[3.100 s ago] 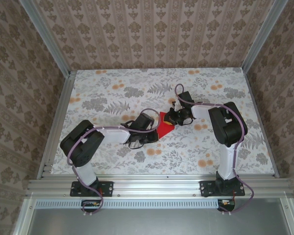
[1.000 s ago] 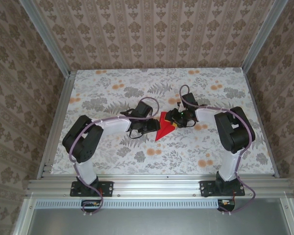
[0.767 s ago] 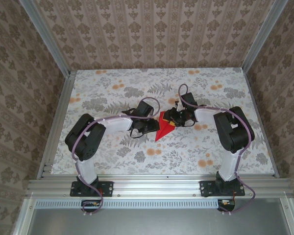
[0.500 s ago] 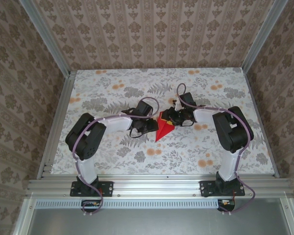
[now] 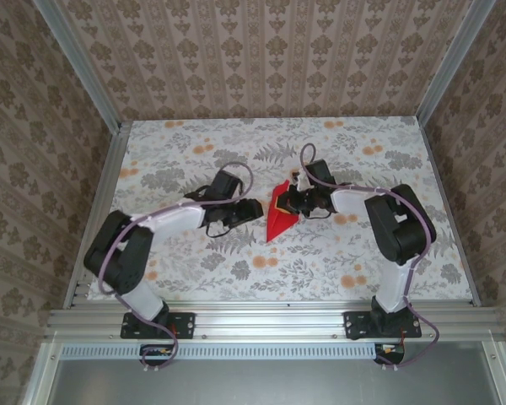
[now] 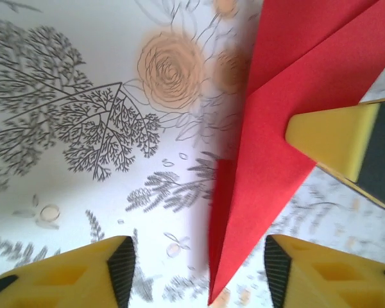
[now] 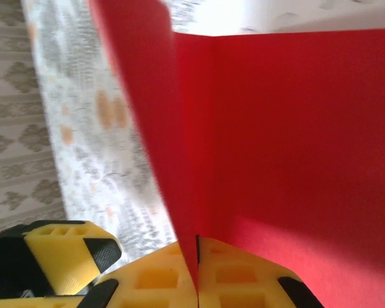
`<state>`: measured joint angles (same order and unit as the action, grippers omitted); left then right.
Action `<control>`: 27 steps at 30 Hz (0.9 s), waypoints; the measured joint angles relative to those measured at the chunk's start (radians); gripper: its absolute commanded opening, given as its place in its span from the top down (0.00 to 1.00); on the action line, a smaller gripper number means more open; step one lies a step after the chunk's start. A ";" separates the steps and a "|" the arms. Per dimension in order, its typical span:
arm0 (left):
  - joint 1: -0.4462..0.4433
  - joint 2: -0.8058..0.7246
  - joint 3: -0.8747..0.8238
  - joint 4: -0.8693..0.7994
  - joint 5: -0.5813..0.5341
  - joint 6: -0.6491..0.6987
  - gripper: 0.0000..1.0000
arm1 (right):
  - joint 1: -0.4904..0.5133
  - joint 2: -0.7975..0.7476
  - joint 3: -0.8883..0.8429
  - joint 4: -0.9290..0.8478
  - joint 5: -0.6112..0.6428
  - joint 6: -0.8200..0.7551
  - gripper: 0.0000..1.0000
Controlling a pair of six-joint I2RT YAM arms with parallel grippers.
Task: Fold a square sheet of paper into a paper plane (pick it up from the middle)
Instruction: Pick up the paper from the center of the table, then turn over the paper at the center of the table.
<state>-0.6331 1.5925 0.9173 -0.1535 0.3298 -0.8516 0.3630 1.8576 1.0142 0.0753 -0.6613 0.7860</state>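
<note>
Leftward is where the left arm has swung since a second ago, its elbow now near the left side of the overhead view, and the left claw (image 5: 253,211) has let go and sits just beside the left edge of the paper plane (image 5: 277,218). From its wrist camera the left claw (image 6: 196,266) stands released, its two yellow fingertips (image 6: 119,256) wide apart at the bottom of the frame with nothing pinched between them. The plane's sharp tip reaches down into the gap, ahead of the pads. The right claw (image 5: 290,202) is clenched on the plane's right side. Its own camera shows the right claw (image 7: 196,273) with both pads pressed flat together on a thin red edge, which rises from them as an upright fold of the paper plane (image 7: 295,128). Seen from above, the plane lies near the middle of the bench (image 5: 363,152), and its long axis runs almost straight up and down the frame. The narrow point aims at the lower edge, leaning slightly left, and a second corner points to the upper right. Overhead, the red shape reads as nearly flat. The left wrist view shows the paper plane (image 6: 276,179) as layered folds raised off the bench (image 6: 83,64), with one of the right claw's yellow fingers (image 6: 333,138) against its right flank.
</note>
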 measured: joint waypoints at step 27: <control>0.131 -0.288 -0.108 0.366 0.418 -0.191 0.63 | 0.024 -0.157 -0.001 0.570 -0.320 0.511 0.90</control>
<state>-0.5022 1.3045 0.8093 0.2123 0.7483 -1.0428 0.3874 1.7008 1.0130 0.6453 -0.9813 1.2972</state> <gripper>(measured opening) 0.415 0.095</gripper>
